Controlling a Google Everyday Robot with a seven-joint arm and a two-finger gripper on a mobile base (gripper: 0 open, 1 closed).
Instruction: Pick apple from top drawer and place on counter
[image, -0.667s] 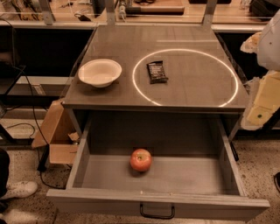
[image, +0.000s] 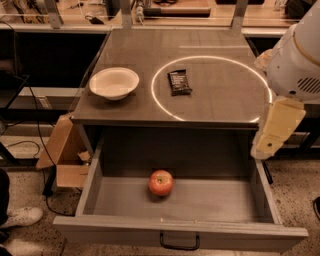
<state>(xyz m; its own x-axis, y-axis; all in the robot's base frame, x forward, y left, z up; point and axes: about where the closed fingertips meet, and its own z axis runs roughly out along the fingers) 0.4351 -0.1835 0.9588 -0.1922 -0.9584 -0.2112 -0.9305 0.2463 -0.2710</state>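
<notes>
The apple (image: 161, 182) is red with yellowish patches and lies in the middle of the open top drawer (image: 100, 175), a grey shallow box with a black handle (image: 179, 244) on its front panel. The counter (image: 220, 95) above it is grey-brown with a thin white circle. My gripper (image: 274, 129) hangs at the right edge of the view on the white arm (image: 297, 55). It is above the drawer's right side wall, right of and higher than the apple, and it holds nothing that I can see.
A white bowl (image: 114, 82) stands on the counter's left part. A dark snack bar wrapper (image: 179, 81) lies inside the circle. A cardboard box (image: 62, 150) and cables sit on the floor at the left. A cluttered workbench (image: 165, 12) runs along the back.
The arm and gripper have moved left and further into view, from beside the counter to over the drawer's right edge. The apple has not moved.
</notes>
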